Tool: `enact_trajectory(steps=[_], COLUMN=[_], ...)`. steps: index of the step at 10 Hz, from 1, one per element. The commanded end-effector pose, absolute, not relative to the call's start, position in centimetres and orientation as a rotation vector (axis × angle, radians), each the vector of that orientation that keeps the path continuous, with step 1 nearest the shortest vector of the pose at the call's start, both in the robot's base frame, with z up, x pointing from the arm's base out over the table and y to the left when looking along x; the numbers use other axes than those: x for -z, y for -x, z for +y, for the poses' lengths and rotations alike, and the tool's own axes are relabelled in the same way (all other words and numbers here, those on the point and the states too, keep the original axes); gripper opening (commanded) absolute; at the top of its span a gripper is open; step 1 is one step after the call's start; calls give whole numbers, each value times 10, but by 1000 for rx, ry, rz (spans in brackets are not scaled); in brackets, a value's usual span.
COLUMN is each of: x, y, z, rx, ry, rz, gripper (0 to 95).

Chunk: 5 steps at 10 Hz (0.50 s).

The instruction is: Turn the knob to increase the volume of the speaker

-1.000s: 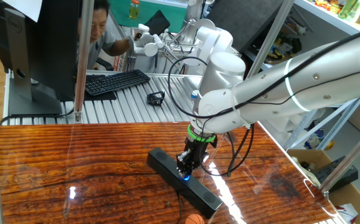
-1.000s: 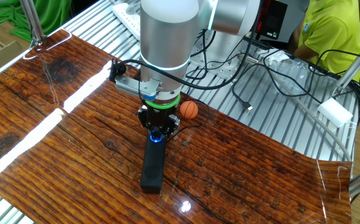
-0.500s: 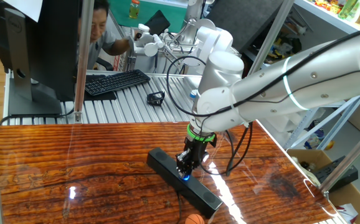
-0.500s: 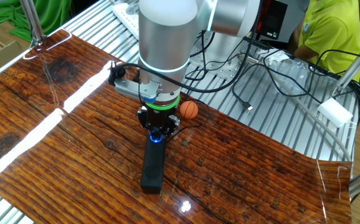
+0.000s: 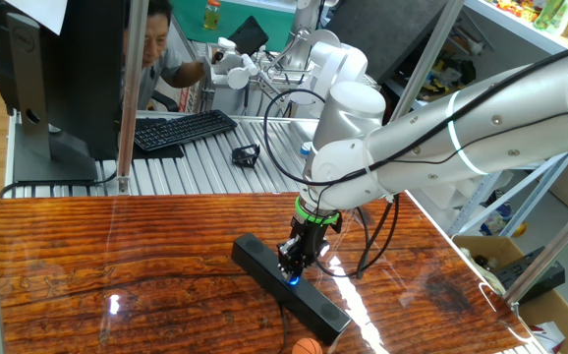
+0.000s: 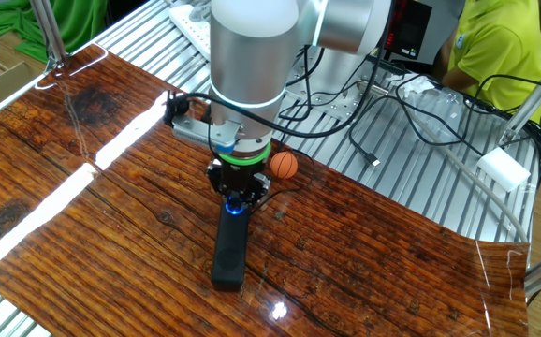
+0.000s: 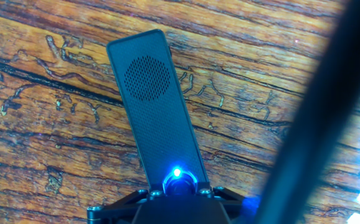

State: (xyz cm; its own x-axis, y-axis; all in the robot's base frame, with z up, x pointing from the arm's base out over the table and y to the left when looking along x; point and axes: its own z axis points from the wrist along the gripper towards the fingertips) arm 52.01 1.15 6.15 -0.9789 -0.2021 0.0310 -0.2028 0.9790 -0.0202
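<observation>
The wooden table [image 6: 83,234] is bordered by metal slats; the speaker [image 6: 230,245] is laid mid-surface. The gripper [image 6: 238,202] is lowered over the knob [image 7: 179,180]; the jaws are nearly closed

Black speaker [image 7: 157,112], blue-glowing knob [image 7: 179,179]

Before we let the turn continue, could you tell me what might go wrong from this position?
The speaker lies loose on the wooden table, so twisting the knob may swivel the whole bar instead. The gripper meets the knob only at its fingertips and could slip. A swivelling speaker might knock the small orange ball beside it.
</observation>
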Motion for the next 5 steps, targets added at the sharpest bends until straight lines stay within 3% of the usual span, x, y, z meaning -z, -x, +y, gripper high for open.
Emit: enact_trajectory(steps=[1,5], x=[-62,-61], y=[-520,-520], z=[12,12], rx=[-36,-35], ry=[-308,-295], rz=[-3098,-3098], gripper=[380,380])
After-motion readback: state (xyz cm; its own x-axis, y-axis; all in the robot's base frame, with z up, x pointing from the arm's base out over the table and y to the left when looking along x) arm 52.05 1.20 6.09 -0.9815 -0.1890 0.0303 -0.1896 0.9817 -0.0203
